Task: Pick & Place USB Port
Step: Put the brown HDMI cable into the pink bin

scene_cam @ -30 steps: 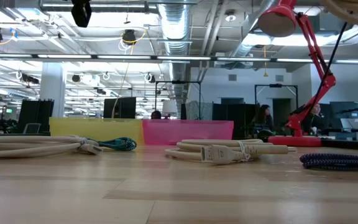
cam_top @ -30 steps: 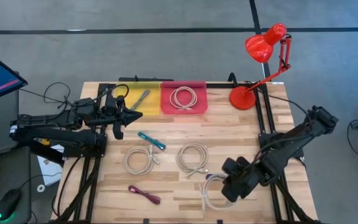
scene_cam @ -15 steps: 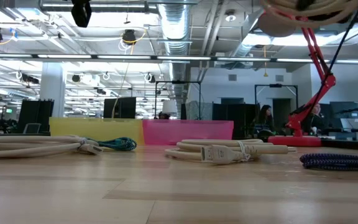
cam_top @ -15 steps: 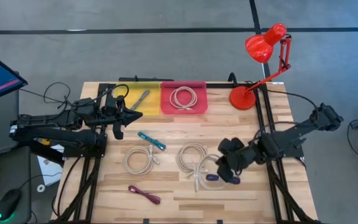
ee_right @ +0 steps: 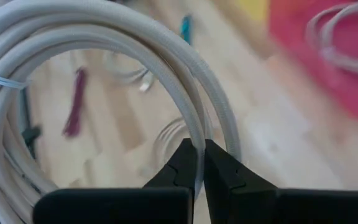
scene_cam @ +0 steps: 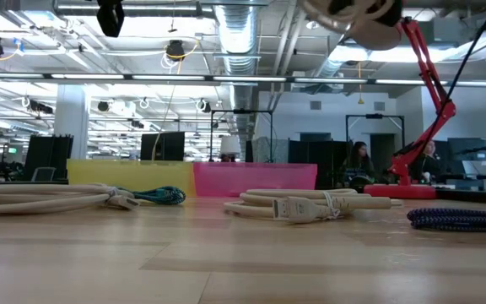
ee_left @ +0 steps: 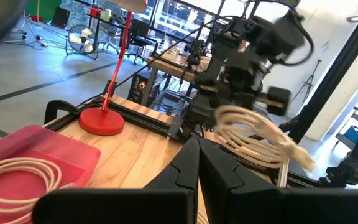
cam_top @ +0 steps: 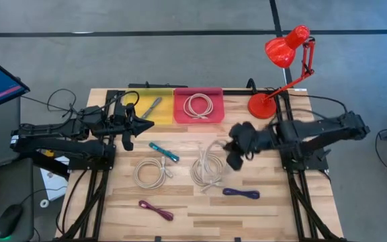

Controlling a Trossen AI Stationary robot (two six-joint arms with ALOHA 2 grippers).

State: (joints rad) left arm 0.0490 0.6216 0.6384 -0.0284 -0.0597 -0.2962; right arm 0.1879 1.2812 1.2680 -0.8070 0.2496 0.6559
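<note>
A coiled white USB cable (cam_top: 211,156) hangs in the air over the table's middle, and my right gripper (cam_top: 232,153) is shut on it. The right wrist view shows the coil (ee_right: 104,56) looping away from the fingers. It also shows in the left wrist view (ee_left: 253,132) and at the low view's top edge (scene_cam: 353,10). A pink bin (cam_top: 180,114) at the far edge holds another white coil (cam_top: 198,105). My left gripper (cam_top: 150,124) waits shut and level at the far left, touching nothing. My right gripper pinches the coil's bundled strands (ee_right: 199,127) between its two fingers, at one spot on the loop. The fingers slant down from the table's right and lie across the strands. The coil is lifted clear of the table and hangs from the fingers.
On the table lie two more white coils (cam_top: 152,171) (cam_top: 207,173), a teal cable (cam_top: 163,151), a purple cable (cam_top: 240,193) and a magenta cable (cam_top: 156,210). A yellow bin (cam_top: 140,107) stands left of the pink one. A red lamp (cam_top: 264,104) stands at the far right.
My right gripper has carried the white coil up from the near right of the table toward the far edge and the pink bin, turning as it went. The coil is lifted clear. The purple cable that lay by it stays on the table.
</note>
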